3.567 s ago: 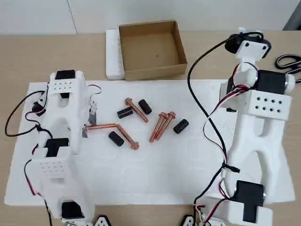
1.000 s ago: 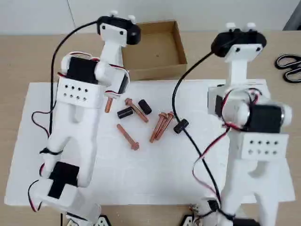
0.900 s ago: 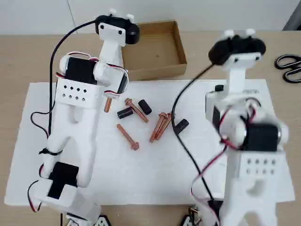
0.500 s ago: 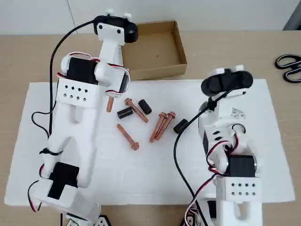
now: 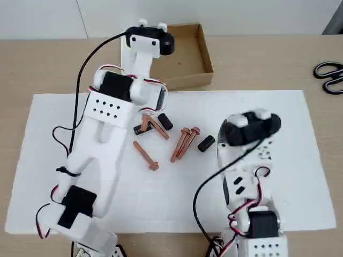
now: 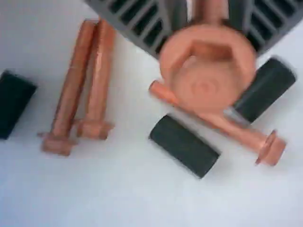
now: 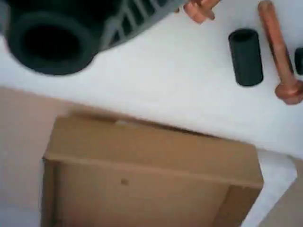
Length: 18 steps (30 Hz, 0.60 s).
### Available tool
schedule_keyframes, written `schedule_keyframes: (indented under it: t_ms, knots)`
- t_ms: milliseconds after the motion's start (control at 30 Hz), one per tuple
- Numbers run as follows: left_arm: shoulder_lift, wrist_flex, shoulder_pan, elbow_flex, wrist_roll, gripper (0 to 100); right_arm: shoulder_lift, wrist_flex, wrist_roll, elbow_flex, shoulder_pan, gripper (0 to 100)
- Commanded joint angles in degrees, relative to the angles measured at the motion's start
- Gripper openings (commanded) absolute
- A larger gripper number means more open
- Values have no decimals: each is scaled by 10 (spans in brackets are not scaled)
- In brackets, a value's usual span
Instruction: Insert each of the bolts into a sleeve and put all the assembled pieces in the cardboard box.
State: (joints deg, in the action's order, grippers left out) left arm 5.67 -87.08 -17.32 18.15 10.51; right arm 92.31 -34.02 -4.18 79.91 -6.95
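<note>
between left claw (image 6: 207, 14) jaws: bolt (image 6: 207, 71) clamped, head out past tips, shank running back between them. just beside right claw (image 5: 217, 144): sleeve (image 7: 45, 40), bore end-on along claw's reach; can't tell its grip. you need shank and bore on one line.

Bolts (image 5: 182, 143), sleeves (image 5: 206, 143) scattered on white sheet (image 5: 161, 203); cardboard box (image 5: 187, 82) beyond.
</note>
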Motion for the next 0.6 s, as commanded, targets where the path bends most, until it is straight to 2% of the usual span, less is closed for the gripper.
schedule_keyframes:
  t_ms: [0, 200, 267, 400, 567]
  knots:
    - [-36, 39, -20, 5, 25, 6, 123, 48, -9, 76, -5, 4]
    - [-37, 81, -19, 6, 65, 6, 100, 36, -4, 89, -6, 4]
    - [-55, 104, -25, 6, 76, 6, 100, 36, 29, 90, -6, 4]
    - [-117, 156, -73, -1, 81, 6, 100, 41, 116, 99, -6, 5]
    - [-152, 194, -127, -37, 71, 6, 100, 41, 146, 105, -7, 5]
